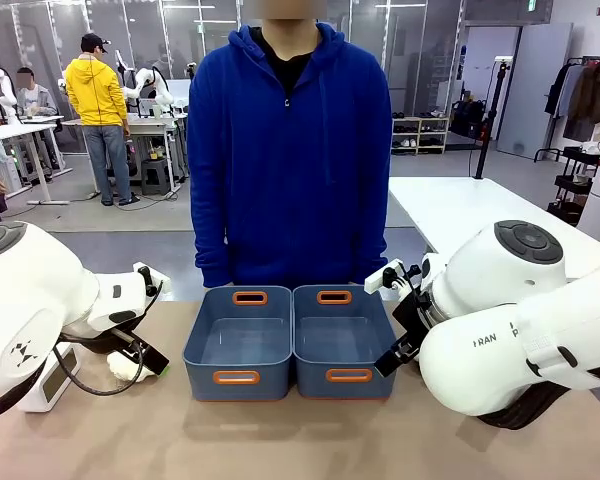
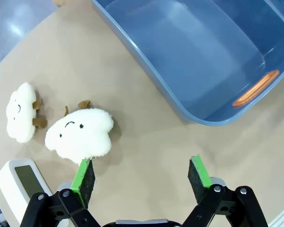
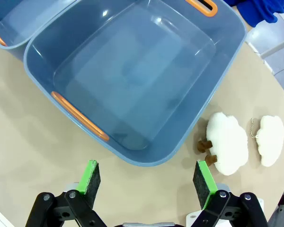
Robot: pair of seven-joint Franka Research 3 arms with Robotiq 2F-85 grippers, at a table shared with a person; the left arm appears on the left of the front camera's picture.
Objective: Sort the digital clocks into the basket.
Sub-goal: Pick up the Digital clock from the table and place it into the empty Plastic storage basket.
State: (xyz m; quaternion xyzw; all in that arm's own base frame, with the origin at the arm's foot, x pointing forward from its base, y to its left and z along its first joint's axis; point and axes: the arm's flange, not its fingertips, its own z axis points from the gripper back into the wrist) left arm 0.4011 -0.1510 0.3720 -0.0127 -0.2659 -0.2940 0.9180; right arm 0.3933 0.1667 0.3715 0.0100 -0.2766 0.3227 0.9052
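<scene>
Two identical blue-grey baskets, the left basket (image 1: 238, 345) and the right basket (image 1: 342, 343), stand side by side at mid-table, both empty. One digital clock (image 2: 20, 183), white with a dark screen, lies at the lower left of the left wrist view; in the front view this clock (image 1: 52, 378) sits partly under my left arm. My left gripper (image 2: 142, 177) hangs open over bare table beside the left basket (image 2: 194, 56), with nothing between its fingers. My right gripper (image 3: 147, 178) is also open and empty, just short of the right basket's near wall (image 3: 146, 158).
Two white cloud-shaped plush toys (image 2: 80, 133) (image 2: 20, 112) lie near the left gripper. Two more plush toys (image 3: 227, 143) (image 3: 270, 140) lie beside the right basket. A person in a blue hoodie (image 1: 290, 150) stands at the far edge behind the baskets.
</scene>
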